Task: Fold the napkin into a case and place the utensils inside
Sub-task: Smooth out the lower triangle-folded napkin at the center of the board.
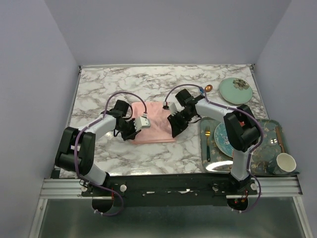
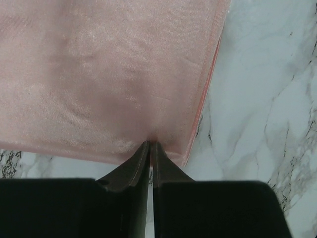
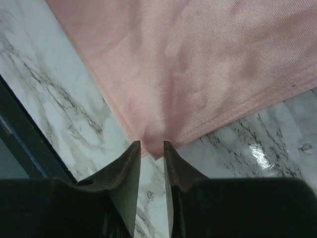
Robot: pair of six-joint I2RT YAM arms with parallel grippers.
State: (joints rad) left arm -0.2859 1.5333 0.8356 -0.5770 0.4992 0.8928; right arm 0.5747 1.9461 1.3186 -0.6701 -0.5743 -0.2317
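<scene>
The salmon-pink napkin (image 1: 156, 125) lies folded into a flat rectangle on the marble table (image 1: 148, 82). My left gripper (image 1: 130, 131) is at its near-left corner. In the left wrist view its jaws (image 2: 149, 144) are pinched together on the napkin's (image 2: 99, 74) near edge, which puckers at the tips. My right gripper (image 1: 175, 131) is at the near-right corner. In the right wrist view it (image 3: 152, 144) stands slightly open, with the napkin's (image 3: 198, 59) corner lying flat in the gap. A copper spoon (image 1: 208, 89) lies at the back right.
A tray (image 1: 270, 168) at the right holds a blue plate (image 1: 222, 139), a gold-headed fork with a teal handle (image 1: 207, 145) and a cup (image 1: 285, 163). A pale green dish (image 1: 236, 90) sits at the back right, beside the spoon.
</scene>
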